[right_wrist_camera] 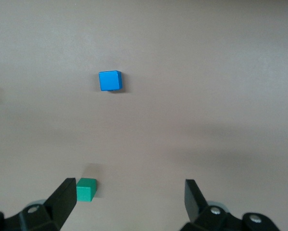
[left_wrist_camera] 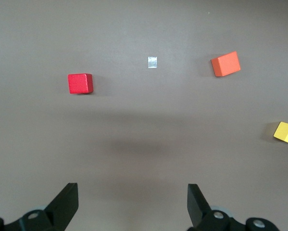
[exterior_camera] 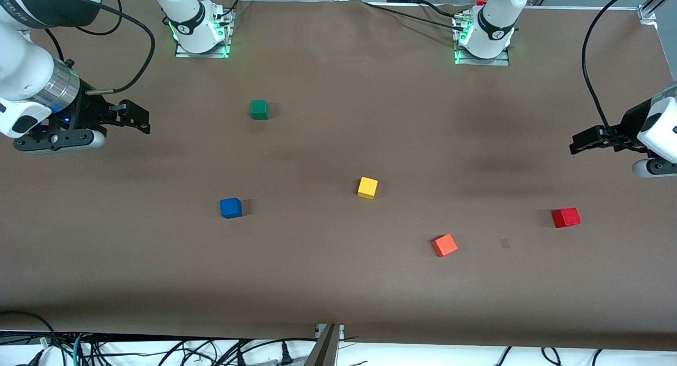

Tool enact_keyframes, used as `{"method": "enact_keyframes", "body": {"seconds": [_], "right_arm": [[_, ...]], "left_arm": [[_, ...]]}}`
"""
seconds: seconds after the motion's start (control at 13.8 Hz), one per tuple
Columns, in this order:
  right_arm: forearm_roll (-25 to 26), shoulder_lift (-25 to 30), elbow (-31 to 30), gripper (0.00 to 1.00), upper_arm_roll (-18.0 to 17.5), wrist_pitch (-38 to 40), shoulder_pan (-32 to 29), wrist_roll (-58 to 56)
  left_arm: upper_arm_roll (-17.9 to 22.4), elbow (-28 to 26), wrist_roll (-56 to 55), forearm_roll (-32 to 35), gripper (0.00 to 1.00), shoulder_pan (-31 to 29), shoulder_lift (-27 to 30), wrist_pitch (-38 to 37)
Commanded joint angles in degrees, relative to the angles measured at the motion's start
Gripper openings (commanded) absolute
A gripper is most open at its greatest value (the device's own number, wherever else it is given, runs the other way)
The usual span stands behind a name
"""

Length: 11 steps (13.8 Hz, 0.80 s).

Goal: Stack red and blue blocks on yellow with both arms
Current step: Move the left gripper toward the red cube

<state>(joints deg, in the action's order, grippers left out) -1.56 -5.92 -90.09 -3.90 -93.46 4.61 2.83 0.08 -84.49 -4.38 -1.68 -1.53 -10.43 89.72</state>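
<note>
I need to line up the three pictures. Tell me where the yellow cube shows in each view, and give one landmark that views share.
Front view: the yellow cube sits mid-table, farther from the camera than the orange cube.
Left wrist view: the yellow cube is cut off at the picture's edge, past the orange cube.
Right wrist view: not in it.
Shared landmark: the orange cube, in the front and left wrist views; the right wrist view shares only the blue and green cubes with the front view.

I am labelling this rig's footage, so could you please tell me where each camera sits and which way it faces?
Front view: high across the table, facing both bases; shows both arms, left end effector and right end effector open.
Left wrist view: on the left wrist, looking down at red block, orange cube, yellow cube; own fingers show.
Right wrist view: looking down at blue block, green cube; own fingers show.
Shared: all five cubes reappear in front view.
</note>
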Motion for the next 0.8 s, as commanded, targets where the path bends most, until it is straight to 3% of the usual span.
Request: {"method": "enact_keyframes", "body": {"seconds": [0.0,0.44,0.73], "right_arm": [[0.2,-0.9,1.1,1.00,-0.1,1.1,-0.4,0.0],[0.4,-1.0,1.3,0.99,-0.2,1.1,-0.1,0.1],[0.4,-1.0,1.4,0.99,-0.2,1.0,-0.1,0.2]], "left_arm": [[0.0,2.1,0.2,-0.2,1.00,-0.2,-1.0,-1.5],[0.2,2.2,0.3,-0.3,1.00,-0.2,-2.4,-1.3],[0.1,2.4,0.9,-0.9,1.00,-4.4,-4.9,-0.9]]}}
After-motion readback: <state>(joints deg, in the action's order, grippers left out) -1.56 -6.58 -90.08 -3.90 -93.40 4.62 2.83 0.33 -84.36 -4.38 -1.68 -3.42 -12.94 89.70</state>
